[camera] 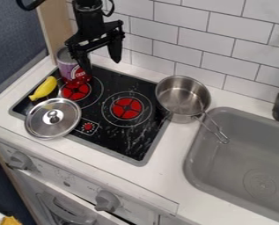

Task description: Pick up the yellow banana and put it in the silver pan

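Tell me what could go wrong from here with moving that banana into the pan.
The gripper could knock the can beside the banana while reaching down. It might also nudge the lid lying close to the banana. The pan has its handle over the sink, so snagging that could shift it.
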Controlling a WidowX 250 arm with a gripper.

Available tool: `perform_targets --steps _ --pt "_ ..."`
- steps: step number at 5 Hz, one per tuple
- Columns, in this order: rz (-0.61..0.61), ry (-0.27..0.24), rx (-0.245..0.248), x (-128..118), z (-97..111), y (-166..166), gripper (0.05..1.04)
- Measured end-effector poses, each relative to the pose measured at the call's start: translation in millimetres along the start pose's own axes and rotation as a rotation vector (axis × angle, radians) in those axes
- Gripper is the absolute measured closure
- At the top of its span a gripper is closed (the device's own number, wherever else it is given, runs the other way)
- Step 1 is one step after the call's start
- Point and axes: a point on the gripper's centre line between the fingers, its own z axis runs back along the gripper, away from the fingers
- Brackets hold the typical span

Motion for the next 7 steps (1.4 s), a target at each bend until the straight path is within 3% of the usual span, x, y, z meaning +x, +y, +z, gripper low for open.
perform_targets --steps 1,3,5,7 --pt "-0.002 0.029 0.025 -3 -13 3 0.083" --pt "-0.068 0.015 0.078 17 -23 42 0.083" --pt "-0.332 -0.023 0.194 24 -22 76 0.083" --pt "-0.433 -0.051 0.199 52 -28 87 0.083"
